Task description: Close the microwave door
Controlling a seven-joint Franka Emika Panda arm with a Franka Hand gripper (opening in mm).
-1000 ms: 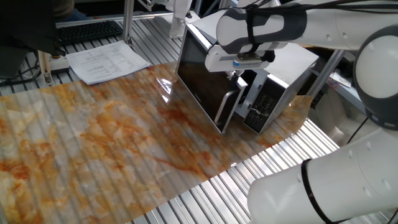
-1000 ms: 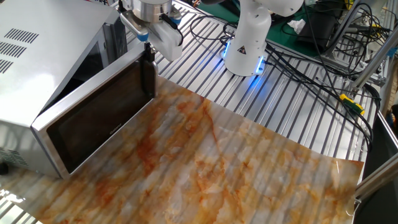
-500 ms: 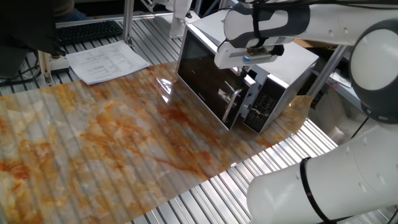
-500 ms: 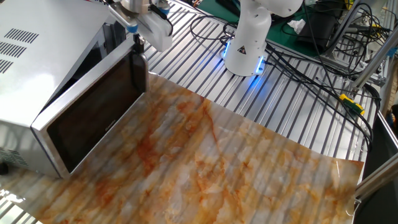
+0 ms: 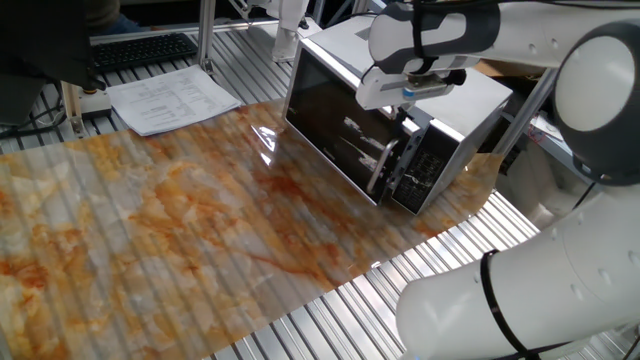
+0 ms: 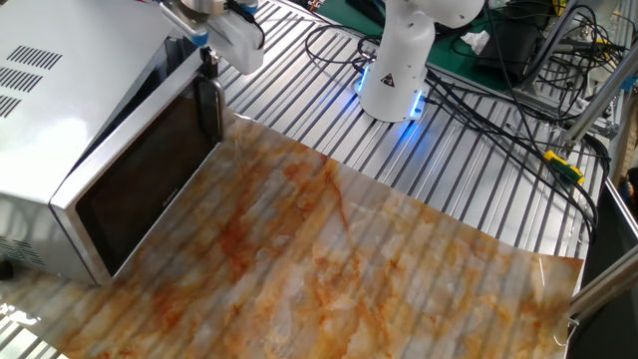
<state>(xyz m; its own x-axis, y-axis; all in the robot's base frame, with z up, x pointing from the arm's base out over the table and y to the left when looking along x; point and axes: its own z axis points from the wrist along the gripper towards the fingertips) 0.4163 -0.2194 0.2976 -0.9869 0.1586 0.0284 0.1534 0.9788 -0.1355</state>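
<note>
The microwave [image 5: 400, 110] stands at the far right of the table [image 5: 150, 230] in one fixed view. The microwave door [image 5: 335, 135] lies nearly flush against its front. The pincer [image 5: 408, 112] sits right at the door's handle [image 5: 381, 168] edge; its fingers are shut.

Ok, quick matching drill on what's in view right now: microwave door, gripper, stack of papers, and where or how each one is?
Things:
1. microwave door
2. gripper
3. stack of papers

Places or states:
a. lying flat beside the keyboard
b. nearly shut against the microwave
c. at the top of the door handle

Pairs: 1-b, 2-c, 3-a
</note>
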